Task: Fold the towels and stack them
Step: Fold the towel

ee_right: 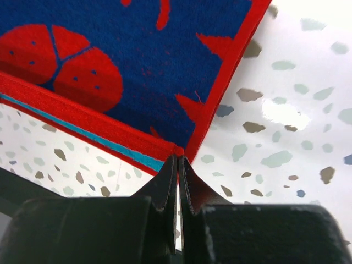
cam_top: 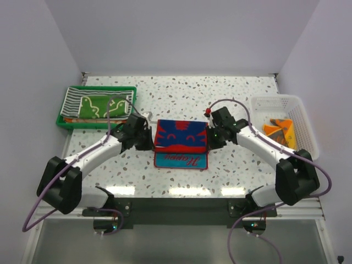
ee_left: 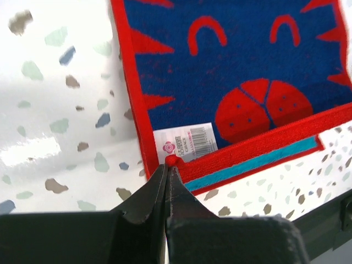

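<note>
The red-and-blue towel (cam_top: 180, 136) is judged to be light, soft and limp – terry cloth that droops wherever it is not supported and is unlikely to slip from a firm pinch, though a thin hem can be dragged out if it is pulled sideways. It is best taken at the corners, on the stitched red border, where the cloth is thickest and the edge can be kept straight. The towel lies at the middle of the speckled table (cam_top: 181, 96), between the two arms, with its upper layer folded over so that a teal strip of the lower layer shows along the near edge. The left gripper (ee_left: 169, 166) is pressed together on the left near corner of the upper layer, a small nub of red hem being caught at the very tips, just beside the white label (ee_left: 184, 144). The right gripper (ee_right: 177, 158) is likewise clamped on the opposite near corner – only the tip of the hem is held, so the grip is judged shallow on both sides.
</note>
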You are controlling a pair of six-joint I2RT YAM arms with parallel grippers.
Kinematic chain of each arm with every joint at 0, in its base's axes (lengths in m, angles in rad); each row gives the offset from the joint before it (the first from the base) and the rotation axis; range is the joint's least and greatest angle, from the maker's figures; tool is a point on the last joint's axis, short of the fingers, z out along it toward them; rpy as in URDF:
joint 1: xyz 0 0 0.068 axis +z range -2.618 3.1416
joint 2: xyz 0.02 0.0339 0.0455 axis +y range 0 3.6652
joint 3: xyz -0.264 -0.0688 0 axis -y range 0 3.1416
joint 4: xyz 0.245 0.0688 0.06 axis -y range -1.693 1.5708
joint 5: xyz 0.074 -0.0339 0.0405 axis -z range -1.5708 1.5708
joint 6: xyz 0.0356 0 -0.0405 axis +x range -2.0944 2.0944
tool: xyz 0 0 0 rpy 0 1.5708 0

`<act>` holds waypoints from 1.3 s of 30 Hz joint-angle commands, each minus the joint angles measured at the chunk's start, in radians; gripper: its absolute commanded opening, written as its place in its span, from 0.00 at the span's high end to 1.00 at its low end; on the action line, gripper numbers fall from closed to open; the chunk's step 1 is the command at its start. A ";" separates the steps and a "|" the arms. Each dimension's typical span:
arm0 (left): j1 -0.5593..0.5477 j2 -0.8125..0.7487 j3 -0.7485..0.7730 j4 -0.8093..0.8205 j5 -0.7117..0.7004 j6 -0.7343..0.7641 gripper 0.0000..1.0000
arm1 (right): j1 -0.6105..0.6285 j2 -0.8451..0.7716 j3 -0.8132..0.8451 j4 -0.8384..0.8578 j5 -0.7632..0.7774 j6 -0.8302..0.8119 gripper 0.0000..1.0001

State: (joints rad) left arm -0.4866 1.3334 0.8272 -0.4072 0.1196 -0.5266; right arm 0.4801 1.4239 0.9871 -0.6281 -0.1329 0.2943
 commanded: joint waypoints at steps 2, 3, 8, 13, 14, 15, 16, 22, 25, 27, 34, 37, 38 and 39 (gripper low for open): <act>0.006 0.029 -0.074 0.023 -0.023 0.027 1.00 | -0.001 0.058 -0.068 0.004 0.013 0.005 1.00; 0.005 0.035 -0.092 0.036 -0.009 0.027 1.00 | 0.000 0.070 -0.086 0.017 0.016 0.005 1.00; -0.009 0.076 -0.125 0.083 0.018 0.022 1.00 | 0.000 0.142 -0.116 0.088 0.032 0.003 1.00; -0.029 0.089 -0.155 0.114 0.041 0.008 1.00 | 0.002 0.167 -0.117 0.102 0.041 -0.001 1.00; -0.029 0.081 -0.158 0.116 0.040 0.007 1.00 | 0.002 0.164 -0.116 0.103 0.041 -0.001 1.00; -0.032 0.076 -0.164 0.116 0.037 0.004 1.00 | 0.003 0.153 -0.114 0.099 0.044 0.002 1.00; -0.032 0.070 -0.166 0.117 0.035 0.002 1.00 | 0.002 0.147 -0.111 0.094 0.044 0.002 1.00; -0.043 0.029 -0.169 0.099 0.048 -0.007 0.86 | 0.003 0.096 -0.087 0.041 0.059 -0.001 0.99; -0.050 -0.025 -0.189 0.085 0.060 -0.021 0.77 | 0.005 0.066 -0.100 0.016 0.036 -0.003 0.96; -0.053 -0.082 -0.218 0.081 0.083 -0.032 0.75 | 0.014 0.027 -0.116 -0.002 0.015 0.005 0.93; -0.069 -0.269 -0.319 0.070 0.141 -0.090 0.51 | 0.040 -0.091 -0.192 -0.076 -0.036 0.046 0.66; -0.069 -0.332 -0.336 0.064 0.126 -0.119 0.44 | 0.043 -0.172 -0.206 -0.097 -0.033 0.063 0.65; -0.070 -0.338 -0.330 0.064 0.121 -0.127 0.43 | 0.041 -0.189 -0.197 -0.097 -0.028 0.066 0.65; -0.069 -0.333 -0.326 0.064 0.114 -0.141 0.43 | 0.041 -0.210 -0.189 -0.085 -0.010 0.066 0.65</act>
State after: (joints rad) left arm -0.5514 1.0176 0.4973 -0.3431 0.2287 -0.6163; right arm 0.5190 1.2850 0.7803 -0.7010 -0.1490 0.3340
